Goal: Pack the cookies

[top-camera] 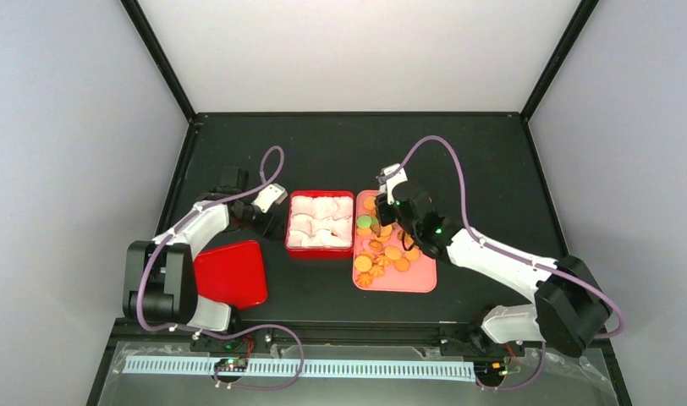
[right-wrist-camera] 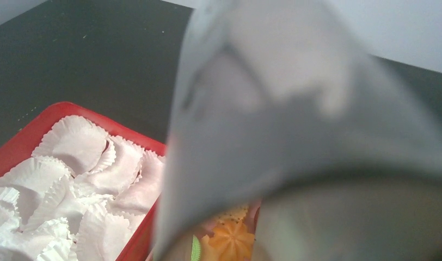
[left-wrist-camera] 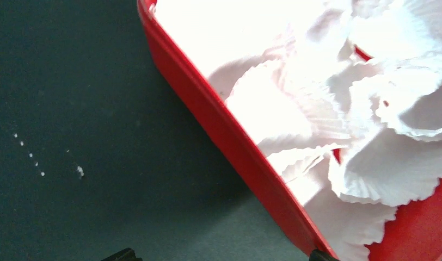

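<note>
The cookies point(top-camera: 384, 256), mostly orange rounds with one green one point(top-camera: 365, 222), lie spread on a pink tray point(top-camera: 420, 277). My right gripper point(top-camera: 391, 207) hangs over the tray's far end, shut on metal tongs point(right-wrist-camera: 295, 125) that blur across most of the right wrist view. Between the tongs' arms an orange flower-shaped cookie point(right-wrist-camera: 232, 239) and a green edge point(right-wrist-camera: 196, 249) show. My left gripper point(left-wrist-camera: 220, 255) is open at the left wall of the red box point(left-wrist-camera: 208, 117). One fingertip point(left-wrist-camera: 319, 254) sits by the rim and the other point(left-wrist-camera: 121, 254) is over the mat.
White paper cups point(top-camera: 321, 220) fill the red box point(top-camera: 288, 228) in the middle of the black mat. A red lid point(top-camera: 232, 275) lies near the left arm's base. White crumbs point(left-wrist-camera: 80, 171) dot the mat left of the box.
</note>
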Motion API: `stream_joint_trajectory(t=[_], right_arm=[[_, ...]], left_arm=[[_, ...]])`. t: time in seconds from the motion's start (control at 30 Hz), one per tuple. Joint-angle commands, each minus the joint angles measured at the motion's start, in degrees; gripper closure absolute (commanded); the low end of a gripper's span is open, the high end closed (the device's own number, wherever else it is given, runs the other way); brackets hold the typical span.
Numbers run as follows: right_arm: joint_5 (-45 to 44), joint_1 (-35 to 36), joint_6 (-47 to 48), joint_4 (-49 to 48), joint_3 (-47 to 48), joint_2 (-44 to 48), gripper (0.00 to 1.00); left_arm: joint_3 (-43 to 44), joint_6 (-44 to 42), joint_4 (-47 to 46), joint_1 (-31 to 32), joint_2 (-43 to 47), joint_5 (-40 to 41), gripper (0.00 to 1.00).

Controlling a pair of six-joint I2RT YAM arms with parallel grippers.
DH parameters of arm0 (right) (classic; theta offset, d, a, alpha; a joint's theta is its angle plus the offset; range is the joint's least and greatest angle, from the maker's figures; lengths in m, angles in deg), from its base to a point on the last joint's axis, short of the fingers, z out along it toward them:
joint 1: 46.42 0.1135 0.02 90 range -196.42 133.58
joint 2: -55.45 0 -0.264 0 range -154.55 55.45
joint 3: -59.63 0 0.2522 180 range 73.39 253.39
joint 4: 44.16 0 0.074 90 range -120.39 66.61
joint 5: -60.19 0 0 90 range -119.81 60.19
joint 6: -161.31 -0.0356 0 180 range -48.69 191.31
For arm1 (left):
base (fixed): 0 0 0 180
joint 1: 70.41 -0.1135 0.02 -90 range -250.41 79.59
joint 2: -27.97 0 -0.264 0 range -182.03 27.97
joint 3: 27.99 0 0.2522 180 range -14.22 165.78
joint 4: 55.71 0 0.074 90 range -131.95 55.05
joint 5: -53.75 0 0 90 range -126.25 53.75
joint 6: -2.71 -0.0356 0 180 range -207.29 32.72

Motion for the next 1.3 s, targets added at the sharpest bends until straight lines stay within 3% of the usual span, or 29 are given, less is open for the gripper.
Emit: stream_joint_trajectory(t=[0.0, 0.27, 0.47, 0.7, 1.1, 1.27], right_arm=[[-2.9, 0.1, 2.5, 1.4, 1.8, 3.9, 0.85], [0.3, 0.2, 4.7, 4.9, 10.2, 6.6, 0.86], [5.2, 2.5, 5.5, 3.8, 20.1, -2.7, 0.84], [8.4, 7.2, 6.3, 3.5, 36.7, -19.6, 0.84], [8.4, 8.4, 5.1, 3.9, 54.4, -38.3, 0.82], [8.4, 8.3, 4.8, 4.1, 57.9, -41.9, 0.75]], left_arm=[[-0.3, -1.4, 2.9, 1.1, 2.9, -4.3, 0.16], [9.6, -2.8, 13.2, -0.2, 3.1, 0.2, 0.08], [18.0, -3.4, 24.9, -7.6, 4.9, -2.5, 0.01], [17.2, -6.2, 29.1, -15.3, 7.7, -5.0, 0.01], [14.1, -6.1, 28.6, -16.4, 8.9, -7.1, 0.01], [13.7, -6.8, 28.9, -16.4, 10.5, -6.2, 0.01]])
